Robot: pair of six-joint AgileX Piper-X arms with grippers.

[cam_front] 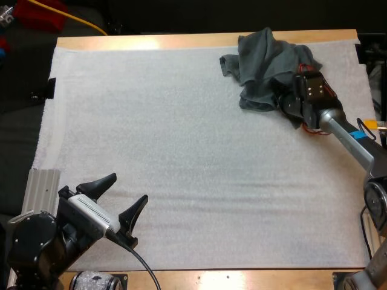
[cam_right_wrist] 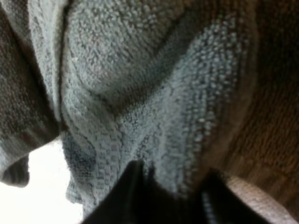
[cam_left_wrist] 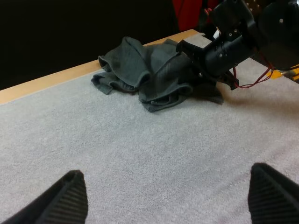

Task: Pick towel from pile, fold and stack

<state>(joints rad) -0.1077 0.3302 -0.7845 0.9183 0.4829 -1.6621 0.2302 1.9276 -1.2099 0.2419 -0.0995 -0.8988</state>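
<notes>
A dark grey-green crumpled towel (cam_front: 263, 63) lies heaped at the far right of the white mat (cam_front: 181, 151). My right gripper (cam_front: 282, 100) is pushed into the towel's near right side. In the right wrist view its black fingers (cam_right_wrist: 128, 196) pinch a fold of the towel (cam_right_wrist: 154, 93) from both sides. From the left wrist view, the towel (cam_left_wrist: 145, 70) lies across the mat with the right gripper (cam_left_wrist: 198, 63) at its edge. My left gripper (cam_front: 124, 193) hovers open over the mat's near left part, far from the towel, with nothing between its fingers (cam_left_wrist: 70, 198).
The wooden table edge (cam_front: 181, 41) runs along the far side behind the towel. A ribbed metal plate (cam_front: 41, 187) sits at the mat's near left edge beside my left arm. Bare mat stretches between the two grippers.
</notes>
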